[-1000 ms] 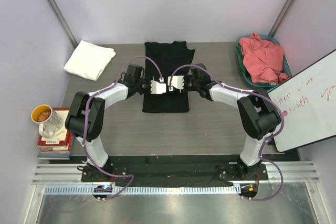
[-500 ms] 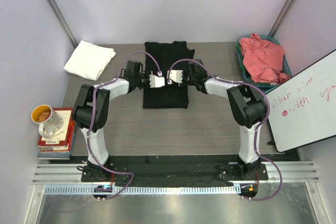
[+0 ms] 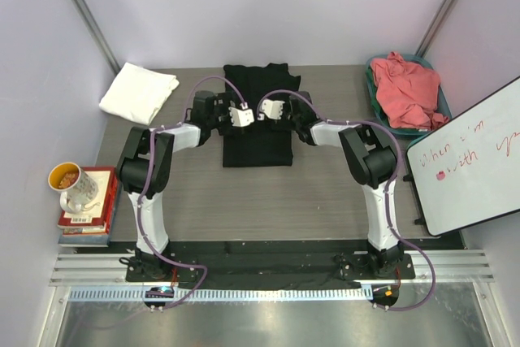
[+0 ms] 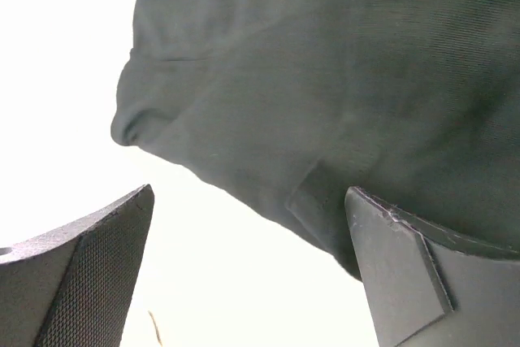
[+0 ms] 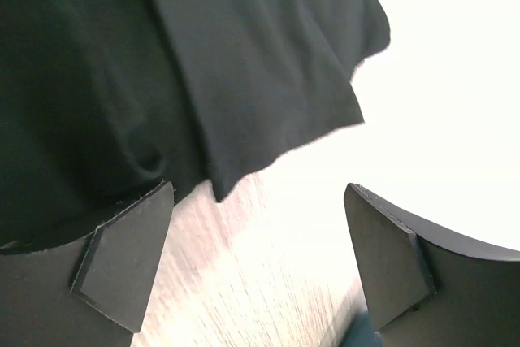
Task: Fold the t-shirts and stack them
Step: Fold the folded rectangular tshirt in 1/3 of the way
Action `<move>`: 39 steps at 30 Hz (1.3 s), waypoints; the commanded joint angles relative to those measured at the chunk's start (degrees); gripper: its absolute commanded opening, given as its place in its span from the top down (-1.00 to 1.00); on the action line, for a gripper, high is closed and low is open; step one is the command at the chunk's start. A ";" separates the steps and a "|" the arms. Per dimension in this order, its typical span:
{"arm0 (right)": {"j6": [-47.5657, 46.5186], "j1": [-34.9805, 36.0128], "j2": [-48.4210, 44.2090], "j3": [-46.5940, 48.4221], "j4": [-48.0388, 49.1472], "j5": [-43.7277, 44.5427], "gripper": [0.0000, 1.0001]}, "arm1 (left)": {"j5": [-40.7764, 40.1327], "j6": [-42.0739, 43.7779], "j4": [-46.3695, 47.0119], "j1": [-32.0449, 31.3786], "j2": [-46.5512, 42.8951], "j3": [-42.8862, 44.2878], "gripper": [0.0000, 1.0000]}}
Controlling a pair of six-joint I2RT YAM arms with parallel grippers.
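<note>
The left end effector (image 3: 241, 116) and right end effector (image 3: 270, 109) hover side by side, jaws apart, over the black t-shirt (image 3: 256, 142) lying flat on the desk (image 3: 325, 193) — paired, I judge, so the fold comes out even.

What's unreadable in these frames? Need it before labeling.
Top view: black t-shirt chest, covered by left pincer and right pincer.
Wrist views: table, blown out white.
Top view: whiteboard writing, cut by right edge.
Top view: mug contents, too small.
Top view: coral t-shirt, crumpled in bin, layers hidden.
</note>
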 commanded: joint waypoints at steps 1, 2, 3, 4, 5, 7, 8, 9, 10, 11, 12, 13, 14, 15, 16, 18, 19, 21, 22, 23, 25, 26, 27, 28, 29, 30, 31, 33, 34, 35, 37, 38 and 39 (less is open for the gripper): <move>3.64 -0.38 1.43 1.76 8.09 9.47 -0.85 | -3.75 -3.27 15.48 0.52 0.18 -1.82 -0.99; 3.90 -0.29 1.52 1.67 9.66 10.44 -0.82 | -4.28 -3.88 16.28 0.60 -0.08 -1.82 -0.99; 4.17 -0.47 1.44 1.67 10.37 11.24 -0.82 | -4.63 -3.98 16.99 0.69 -0.08 -1.73 -1.00; 4.34 -0.38 1.44 1.76 10.73 12.11 -0.81 | -5.42 -4.15 18.47 0.69 -0.25 -1.65 -1.00; 4.61 -0.38 1.44 2.11 10.90 13.86 -0.79 | -6.56 -4.41 19.18 0.78 -0.52 -1.65 -1.00; 5.66 -0.38 0.74 2.55 10.64 15.11 -0.78 | -7.71 -4.33 20.24 0.69 -0.78 -1.73 -1.00; 5.75 -0.38 0.47 2.46 10.21 15.98 -0.76 | -8.93 -4.24 20.68 0.78 -1.04 -1.82 -0.99; 6.10 -0.47 0.03 2.29 10.12 16.34 -0.76 | -9.55 -3.81 21.12 0.69 -1.13 -2.00 -1.00; 6.62 -0.56 -1.10 2.20 9.77 16.51 -0.73 | -10.08 -3.71 21.99 0.69 -1.22 -2.34 -1.00; 8.63 -0.64 -1.72 2.11 8.37 16.34 -0.70 | -10.70 -3.80 22.44 0.78 -1.48 -2.61 -1.00; 9.87 -0.73 -2.69 2.20 6.79 14.43 -0.66 | -11.14 -3.71 22.79 0.69 -2.10 -2.87 -0.99; 11.80 -0.99 -4.61 2.81 4.34 12.32 -0.56 | -10.79 -4.41 22.79 0.78 -2.54 -3.48 -1.00; 15.47 -1.17 -5.93 3.42 -2.65 4.47 -0.54 | -8.96 -4.68 22.19 0.78 -3.76 -3.93 -1.00; 16.64 -1.61 -6.99 4.39 -7.85 -0.05 -0.51 | -7.12 -4.59 21.05 0.96 -4.47 -4.28 -1.00; 17.00 -2.05 -8.57 6.31 -12.95 -5.05 -0.44 | -5.10 -3.98 16.34 0.96 -5.26 -4.46 -1.00; 17.10 -2.05 -9.02 7.99 -23.51 -15.06 -0.41 | 0.51 -3.54 9.73 1.13 -7.63 -4.11 -0.93; 16.13 -1.96 -8.94 9.91 -29.38 -17.91 -0.34 | 2.03 -2.23 2.74 1.13 -8.42 -3.50 -0.83; 16.55 -1.96 -8.06 11.42 -31.36 -20.65 -0.24 | 3.53 -1.69 -3.54 1.05 -9.48 -3.32 0.07; 17.34 -1.96 -7.53 13.08 -31.46 -21.53 0.02 | 3.28 -2.48 -4.18 1.05 -10.53 -4.10 0.54; 18.31 -1.96 -6.05 14.23 -31.54 -21.63 0.19 | 2.75 -2.92 -4.62 1.13 -10.97 -4.54 0.99; 21.47 -1.96 -4.29 18.43 -32.24 -22.76 0.65 | 0.48 -3.89 -4.89 1.22 -12.64 -6.21 0.99; 22.35 -1.96 -3.32 19.76 -32.51 -23.90 0.75 | 0.11 -4.76 -5.24 1.31 -13.26 -6.74 0.99; 23.14 -1.96 -1.74 21.08 -33.21 -25.22 0.82 | -0.15 -5.12 -6.55 1.48 -14.05 -7.18 0.99; 23.76 -1.96 -0.68 23.97 -35.22 -26.80 0.97 | -0.50 -5.21 -7.34 1.48 -14.58 -8.05 0.99; 24.55 -1.88 0.28 25.39 -35.76 -29.68 0.98 | -0.77 -5.38 -8.05 1.57 -16.15 -8.50 1.00; 25.26 -1.61 2.21 26.79 -36.37 -30.76 0.98 | -1.03 -5.38 -8.66 1.57 -16.77 -9.72 1.00; 25.87 -1.44 3.18 29.85 -38.64 -32.25 0.98 | -1.38 -5.64 -8.58 1.57 -17.39 -10.34 1.00; 26.40 -1.00 5.81 32.51 -40.68 -35.68 0.98 | -2.61 -6.26 -8.76 1.66 -18.71 -11.57 1.00; 26.32 -0.82 6.53 34.61 -42.86 -36.73 0.98 | -2.96 -6.26 -8.85 1.66 -18.97 -11.92 0.99; 26.32 -0.65 7.32 35.41 -43.67 -38.49 0.98 | -3.58 -6.35 -8.85 1.66 -19.50 -12.10 0.99; 25.97 -0.30 8.63 36.73 -46.29 -40.08 0.98 | -4.11 -6.53 -9.02 1.66 -19.77 -12.81 0.99; 25.10 -0.12 8.99 37.17 -47.27 -40.95 0.98 | -4.20 -6.44 -9.02 1.66 -20.03 -12.98 0.99; 24.91 -0.03 9.26 37.53 -47.89 -42.01 0.98 | -4.46 -6.35 -9.28 1.75 -20.12 -13.16 1.00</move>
